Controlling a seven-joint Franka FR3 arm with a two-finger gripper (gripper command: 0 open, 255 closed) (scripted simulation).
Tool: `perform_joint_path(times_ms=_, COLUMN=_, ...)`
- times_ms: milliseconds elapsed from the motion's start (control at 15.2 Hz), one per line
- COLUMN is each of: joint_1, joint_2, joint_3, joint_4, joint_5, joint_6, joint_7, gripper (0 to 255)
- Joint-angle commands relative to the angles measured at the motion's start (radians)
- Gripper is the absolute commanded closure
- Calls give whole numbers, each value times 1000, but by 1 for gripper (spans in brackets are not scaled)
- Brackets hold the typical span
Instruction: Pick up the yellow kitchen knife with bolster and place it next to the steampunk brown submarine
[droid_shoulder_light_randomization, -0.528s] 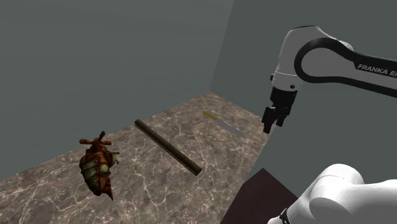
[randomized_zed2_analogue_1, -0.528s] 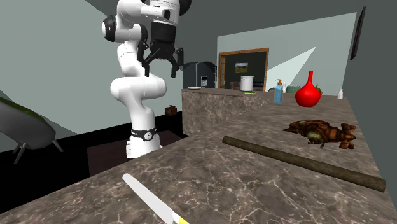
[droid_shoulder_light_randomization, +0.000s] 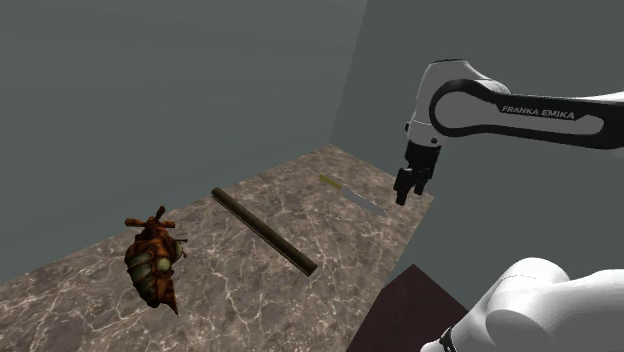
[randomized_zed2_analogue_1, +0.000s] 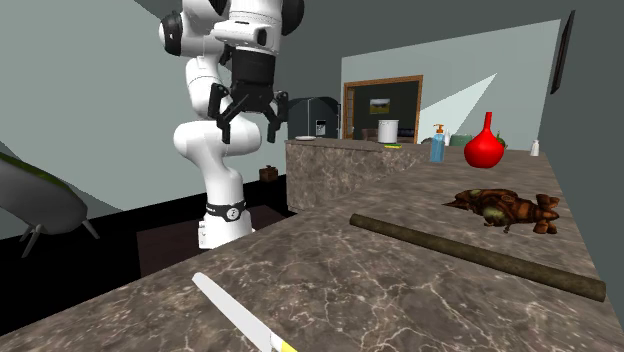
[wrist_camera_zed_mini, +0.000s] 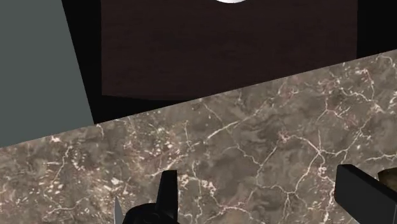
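Right of centre in the shoulder view, the gripper (droid_shoulder_light_randomization: 408, 190) hangs wide open above the counter (droid_shoulder_light_randomization: 250, 290) edge, probably to line up over the knife (droid_shoulder_light_randomization: 352, 195); the submarine (droid_shoulder_light_randomization: 153, 258) lies lower left.

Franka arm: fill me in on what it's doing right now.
The black gripper hangs open and empty above the marbled counter, close to the blade end of the yellow-handled knife. The knife lies flat, untouched. A dark rod lies between it and the brown submarine.
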Motion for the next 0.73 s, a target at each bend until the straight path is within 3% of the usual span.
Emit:
perform_joint_path(times_ms=0, joint_1=-5, joint_2=65, joint_3=-29, joint_4=9, joint_5=-17, joint_6=66, joint_7=-43, gripper=0)
perform_joint_path(times_ms=660, joint_1=-4, joint_2=431, joint_3=-126, joint_4=152, joint_5=-15, joint_6=319, joint_7=-228, gripper=0)
